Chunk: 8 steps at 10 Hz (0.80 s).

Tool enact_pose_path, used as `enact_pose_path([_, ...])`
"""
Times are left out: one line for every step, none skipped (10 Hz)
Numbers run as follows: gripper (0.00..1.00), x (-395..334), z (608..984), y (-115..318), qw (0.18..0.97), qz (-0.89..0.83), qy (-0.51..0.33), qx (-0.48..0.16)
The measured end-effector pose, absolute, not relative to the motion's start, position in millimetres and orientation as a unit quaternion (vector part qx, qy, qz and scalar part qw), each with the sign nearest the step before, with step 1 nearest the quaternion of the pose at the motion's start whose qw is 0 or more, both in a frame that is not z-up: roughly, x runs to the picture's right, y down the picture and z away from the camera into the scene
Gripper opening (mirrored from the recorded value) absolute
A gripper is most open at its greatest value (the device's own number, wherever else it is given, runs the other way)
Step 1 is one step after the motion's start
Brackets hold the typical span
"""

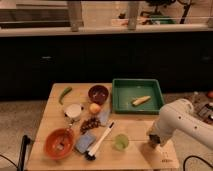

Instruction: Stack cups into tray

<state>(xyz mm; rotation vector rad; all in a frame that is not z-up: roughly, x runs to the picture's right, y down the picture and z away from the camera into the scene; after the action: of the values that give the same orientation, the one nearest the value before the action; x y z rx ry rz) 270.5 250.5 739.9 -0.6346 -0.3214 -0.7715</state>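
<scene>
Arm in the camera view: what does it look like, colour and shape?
The arm is white and smooth, built of thick rounded segments with a bulbous joint. It ends in a darker hand, over the table's near-right corner. Small dark markings are visible on it, and a black cable near the table's right corner.

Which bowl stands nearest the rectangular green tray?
The dark red-brown bowl, beside the tray's left wall; white bowl and orange bowl sit farther left. Gripper: table's front right.

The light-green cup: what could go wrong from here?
The gripper hangs low at the front right of the table, beside the light-green cup. A sideways move could knock the cup into the brush or off the front edge. The tray already holds a yellowish item, which may tilt a cup set there.
</scene>
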Motion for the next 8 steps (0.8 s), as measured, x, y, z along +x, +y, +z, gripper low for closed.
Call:
enact_pose_path([0.0,269.8,738.0,249.3,0.865,-0.37,-0.152,-0.304])
enact_pose_path([0.0,268.9,736.1,246.8,0.865,-0.371,-0.151,-0.302])
enact_pose_path([0.0,269.0,733.2,244.6,0.865,-0.373,-0.149,-0.3])
enact_pose_path([0.0,269.0,729.2,240.3,0.866,-0.374,-0.147,-0.297])
enact_pose_path([0.0,268.2,722.9,233.3,0.868,-0.375,-0.144,-0.292])
enact_pose_path([0.0,268.5,716.6,226.7,0.868,-0.379,-0.14,-0.288])
enact_pose_path([0.0,268.9,711.8,221.4,0.869,-0.381,-0.135,-0.285])
enact_pose_path([0.0,268.4,707.5,215.3,0.869,-0.385,-0.131,-0.283])
